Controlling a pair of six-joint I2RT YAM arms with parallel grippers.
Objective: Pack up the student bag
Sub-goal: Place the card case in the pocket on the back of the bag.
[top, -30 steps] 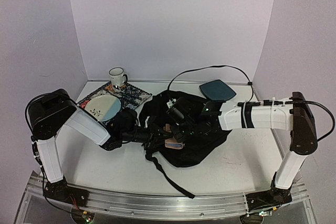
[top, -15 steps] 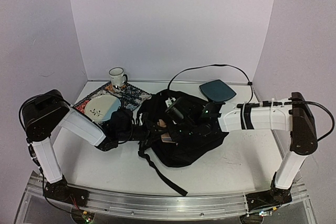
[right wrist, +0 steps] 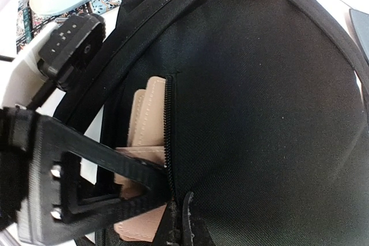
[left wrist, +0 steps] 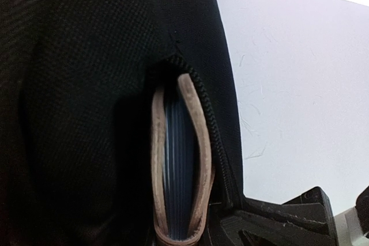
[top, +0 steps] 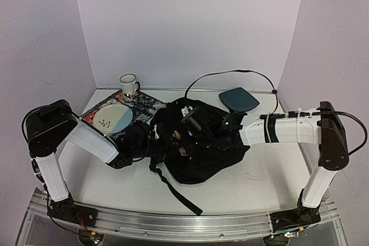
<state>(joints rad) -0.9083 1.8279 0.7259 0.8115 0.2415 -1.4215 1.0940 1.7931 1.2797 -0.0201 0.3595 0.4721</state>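
Soft, even light falls from above in the top view. The pale walls (top: pixel 184 27) and the table (top: pixel 265 171) read bright without glare. Only faint, blurred-edged shadows lie beneath the arms and along the near edge of the student bag (top: pixel 202 159), whose black fabric swallows almost all detail. That view is fairly sharp, slightly grainy. In the left wrist view the bare table at the upper right is washed nearly white. The fabric weave is crisp mid-frame and sinks into darkness toward the left edge, and the notebook (left wrist: pixel 179 165) pages streak softly. The right wrist view is evenly lit, its weave clear, the nearest black parts soft.
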